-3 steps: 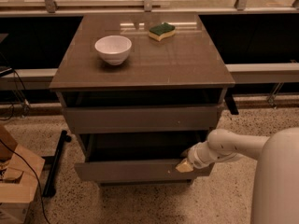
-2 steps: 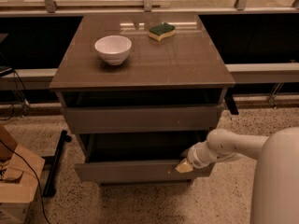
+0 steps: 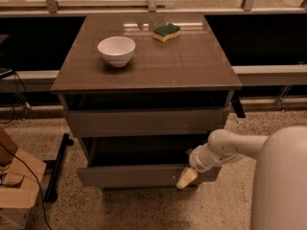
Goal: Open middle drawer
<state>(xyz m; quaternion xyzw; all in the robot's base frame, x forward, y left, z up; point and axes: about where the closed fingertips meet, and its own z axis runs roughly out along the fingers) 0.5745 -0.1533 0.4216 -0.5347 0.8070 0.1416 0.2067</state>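
Fingers [image 3: 186, 177] open at middle drawer [image 3: 134, 175] rim | gripper [image 3: 184, 180] at right end | bowl [image 3: 116, 50], sponge [image 3: 167, 32] on cabinet top [image 3: 182, 66]

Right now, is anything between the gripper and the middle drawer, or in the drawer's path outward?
Nothing visible. The gripper sits at the right end of the middle drawer front, which is already pulled partway out. The cardboard box lies off to the left, outside the drawer's path.
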